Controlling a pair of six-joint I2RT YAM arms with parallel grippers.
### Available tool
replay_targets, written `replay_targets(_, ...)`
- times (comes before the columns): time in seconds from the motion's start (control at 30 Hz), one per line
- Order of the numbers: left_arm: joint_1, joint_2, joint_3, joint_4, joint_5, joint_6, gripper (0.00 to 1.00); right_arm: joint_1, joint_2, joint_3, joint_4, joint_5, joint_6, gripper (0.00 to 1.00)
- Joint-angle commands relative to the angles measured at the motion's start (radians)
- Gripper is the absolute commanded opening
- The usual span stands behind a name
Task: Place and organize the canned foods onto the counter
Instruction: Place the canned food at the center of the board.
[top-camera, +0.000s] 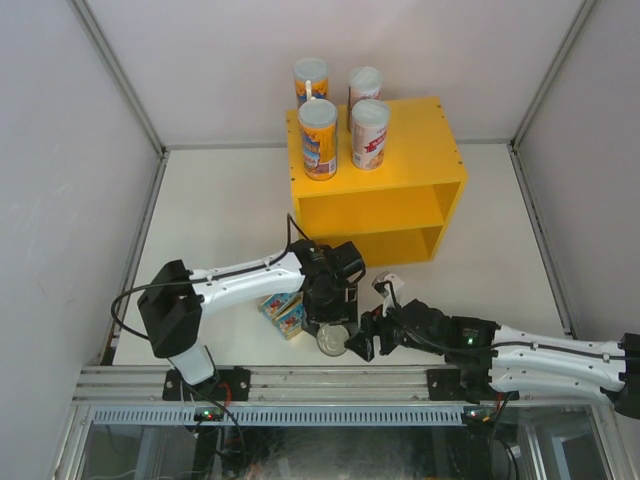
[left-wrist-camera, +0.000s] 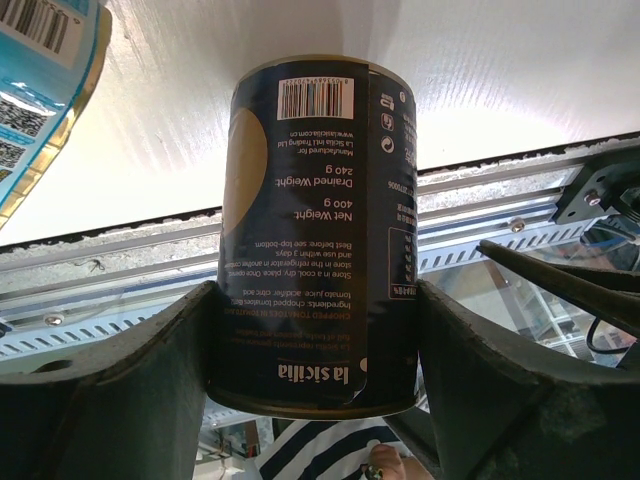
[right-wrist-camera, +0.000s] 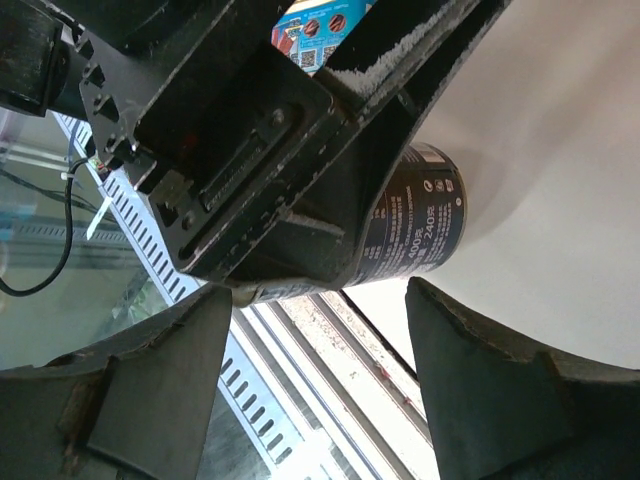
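Note:
My left gripper (top-camera: 331, 322) is shut on the dark steel can (top-camera: 334, 341), low over the table's near edge. In the left wrist view the can (left-wrist-camera: 315, 230) fills the gap between both fingers, its label upside down. My right gripper (top-camera: 362, 342) stands open just right of the can, with nothing between its fingers (right-wrist-camera: 150, 390). The can (right-wrist-camera: 425, 220) shows just beyond them, under the left gripper's body (right-wrist-camera: 250, 150). Two flat blue tins (top-camera: 283, 313) lie left of the can. Two orange-blue tubes (top-camera: 318, 138) and two white-pink tubes (top-camera: 369, 133) stand on top of the yellow counter (top-camera: 400, 205).
The metal rail (top-camera: 330, 382) of the arm bases runs along the near edge, right under the can. White walls close in the table on the left, right and back. A blue tin's edge (left-wrist-camera: 40, 90) shows at the left wrist view's top left.

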Motion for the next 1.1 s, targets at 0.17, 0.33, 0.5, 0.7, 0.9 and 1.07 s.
replay_targets(0.17, -0.012, 0.003, 0.088, 0.009, 0.077, 0.001, 0.04, -0.029, 0.060, 0.002, 0.137, -0.016, -0.011, 0.69)
replay_targets(0.33, -0.012, 0.013, 0.099, 0.008, 0.081, 0.009, 0.07, -0.035, 0.088, -0.001, 0.147, -0.027, -0.007, 0.69)
replay_targets(0.5, -0.012, 0.020, 0.110, 0.008, 0.085, 0.014, 0.12, -0.048, 0.097, -0.014, 0.161, -0.046, 0.006, 0.70)
replay_targets(0.7, -0.012, 0.017, 0.107, 0.008, 0.090, 0.017, 0.19, -0.061, 0.097, -0.028, 0.168, -0.060, 0.020, 0.69)
replay_targets(0.9, -0.015, 0.016, 0.110, 0.009, 0.089, 0.014, 0.28, -0.064, 0.095, -0.038, 0.171, -0.066, 0.034, 0.69)
replay_targets(1.07, -0.021, 0.020, 0.116, 0.008, 0.089, 0.012, 0.37, -0.070, 0.087, -0.045, 0.164, -0.067, 0.044, 0.69)
